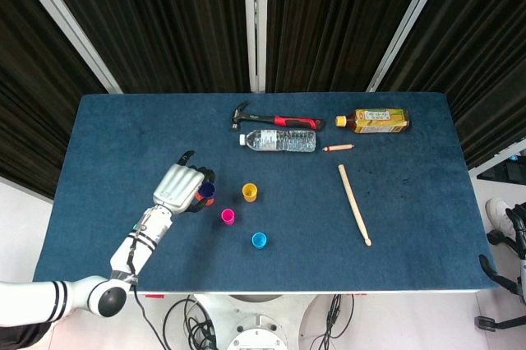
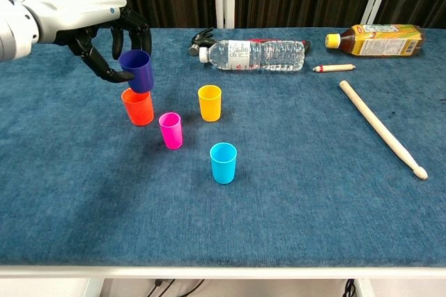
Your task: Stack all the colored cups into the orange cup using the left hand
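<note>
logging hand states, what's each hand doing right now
Left hand: holding the purple cup just above the orange cup.
Right hand: barely visible at the frame edge, open, idle and empty.

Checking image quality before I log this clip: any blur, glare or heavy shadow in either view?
Head view: sharp and evenly lit, with no strong shadows on the blue table. Chest view: also sharp; the left robot hand and purple cup show no motion blur; the water bottle carries small highlights.
</note>
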